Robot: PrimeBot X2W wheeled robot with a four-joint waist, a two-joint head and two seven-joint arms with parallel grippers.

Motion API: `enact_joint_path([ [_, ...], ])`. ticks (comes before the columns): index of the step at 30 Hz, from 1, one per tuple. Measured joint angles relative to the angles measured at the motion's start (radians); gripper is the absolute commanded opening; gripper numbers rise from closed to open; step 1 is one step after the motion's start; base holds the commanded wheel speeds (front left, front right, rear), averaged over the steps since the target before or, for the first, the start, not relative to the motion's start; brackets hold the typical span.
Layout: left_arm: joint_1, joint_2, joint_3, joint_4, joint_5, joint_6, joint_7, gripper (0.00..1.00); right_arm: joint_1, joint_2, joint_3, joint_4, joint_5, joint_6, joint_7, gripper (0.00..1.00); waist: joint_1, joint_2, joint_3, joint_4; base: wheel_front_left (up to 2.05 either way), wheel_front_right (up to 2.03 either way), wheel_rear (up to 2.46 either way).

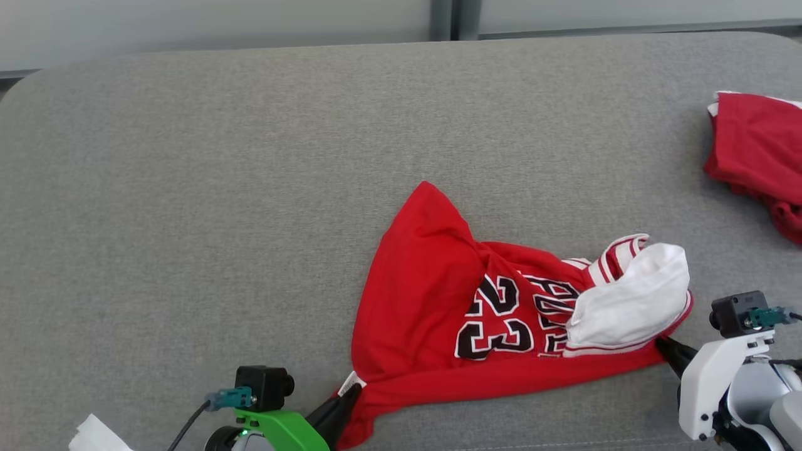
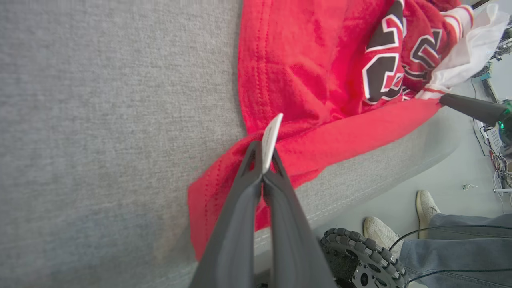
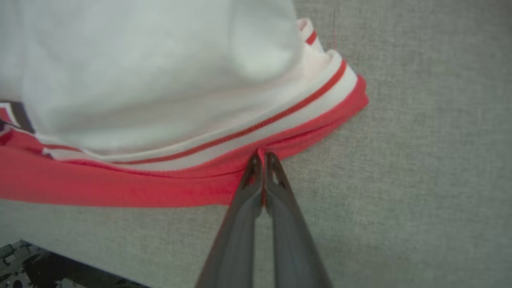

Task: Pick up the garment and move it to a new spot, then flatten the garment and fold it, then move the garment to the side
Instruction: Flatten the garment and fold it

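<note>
head view: to flatten the red garment point(image 1: 426, 294) bunched at lower centre of the grey worktop point(image 1: 188, 188), it seems best to draw both ends evenly apart, low and taut, since the left hand point(image 1: 352, 393) and right hand point(image 1: 663, 344) are each pressed together, pinching its near hem at opposite ends.

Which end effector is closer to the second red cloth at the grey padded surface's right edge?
Right. The right end effector, shut on the red numbered jersey's right end, sits short of the red cloth; the left end effector grips the jersey's other end, far left.
</note>
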Motion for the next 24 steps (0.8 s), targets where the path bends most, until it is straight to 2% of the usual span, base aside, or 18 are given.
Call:
enact_joint_path([
  [1,-0.002,0.002,0.003,-0.002,0.003,0.003,0.000,0.00,0.010,0.001,0.002,0.003,0.000,0.001,-0.007,0.00,0.0000,0.0000,0.003,-0.013,0.00,0.00,0.00],
  [2,-0.004,0.004,0.002,-0.005,0.005,0.004,0.000,0.00,0.019,0.000,0.000,0.004,0.000,0.001,-0.017,0.12,0.0000,0.0000,0.006,-0.027,0.00,0.00,0.00],
  [3,-0.006,0.004,0.002,-0.009,0.006,0.004,0.000,0.00,0.026,0.001,-0.005,0.004,0.000,0.001,-0.029,0.42,0.0000,0.0000,0.010,-0.039,0.00,0.00,0.00],
  [4,-0.008,0.004,0.001,-0.012,0.008,0.004,0.000,0.00,0.030,0.000,-0.009,0.004,0.000,0.001,-0.038,0.98,0.0000,0.0000,0.014,-0.050,0.00,0.00,0.00],
  [7,-0.027,0.001,-0.008,-0.014,0.019,0.004,0.005,0.00,0.050,-0.013,-0.022,0.000,0.000,0.000,-0.051,1.00,0.0000,0.0001,0.030,-0.074,0.00,0.00,0.00],
  [12,-0.038,-0.007,0.001,-0.014,0.024,0.004,-0.001,0.00,0.120,-0.097,-0.045,-0.030,-0.011,-0.014,-0.052,1.00,0.0000,0.0000,0.050,-0.089,0.00,0.00,0.00],
  [19,-0.037,-0.005,0.022,-0.015,0.024,0.007,-0.021,0.00,0.118,-0.138,-0.077,-0.220,-0.022,-0.014,-0.073,1.00,0.0000,0.0000,0.053,-0.108,0.00,0.00,0.00],
  [24,-0.037,-0.006,0.016,-0.017,0.024,0.007,-0.019,0.00,0.110,-0.171,-0.090,-0.297,-0.022,-0.014,-0.063,1.00,0.0000,0.0000,0.048,-0.110,0.00,0.00,0.00],
])
